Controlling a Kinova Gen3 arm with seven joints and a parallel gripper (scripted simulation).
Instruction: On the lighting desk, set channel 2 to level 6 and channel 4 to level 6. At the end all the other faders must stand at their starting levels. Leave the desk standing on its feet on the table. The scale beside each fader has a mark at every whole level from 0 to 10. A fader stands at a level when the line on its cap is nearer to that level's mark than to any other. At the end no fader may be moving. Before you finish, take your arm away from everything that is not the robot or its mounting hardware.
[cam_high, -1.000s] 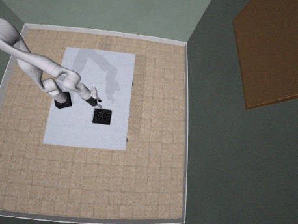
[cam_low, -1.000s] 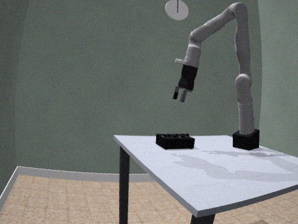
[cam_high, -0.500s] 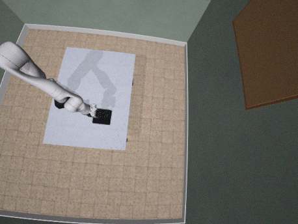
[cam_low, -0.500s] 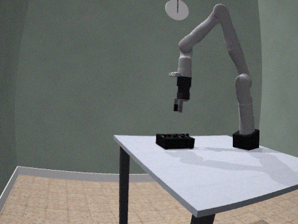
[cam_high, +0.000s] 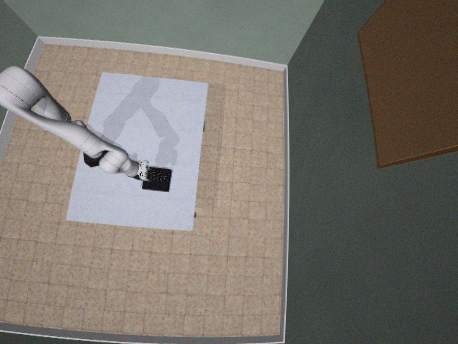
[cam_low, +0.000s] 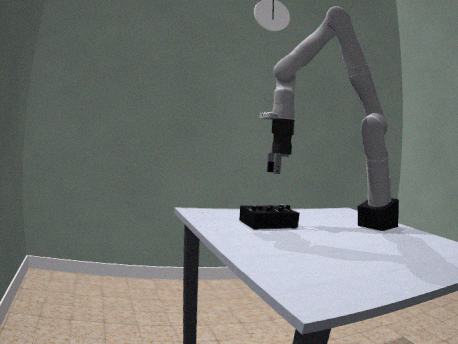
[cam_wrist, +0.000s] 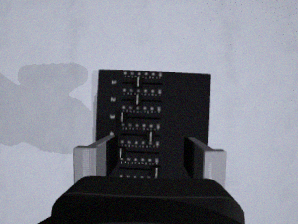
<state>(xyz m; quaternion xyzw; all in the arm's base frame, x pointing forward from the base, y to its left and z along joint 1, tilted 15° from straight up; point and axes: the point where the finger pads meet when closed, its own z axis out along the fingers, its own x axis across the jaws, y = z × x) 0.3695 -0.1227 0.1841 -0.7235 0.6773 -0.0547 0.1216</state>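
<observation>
Wrist view: boxy grey fingers, spread and empty, above flat matte-black desk (cam_wrist: 180, 106), perhaps six-channelled.

The lighting desk (cam_wrist: 154, 123) is presenting as matt black plastic with fine pale markings. The table (cam_low: 350, 260) top is showing a smooth, pale, matt finish on dark legs. The arm (cam_low: 357, 70) is appearing as smooth white satin shell. The floor (cam_high: 150, 280) is reading as mottled tan tile.

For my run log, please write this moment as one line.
phase: approach | end effector: open, empty, above lighting desk | desk: on table, untouched
</observation>
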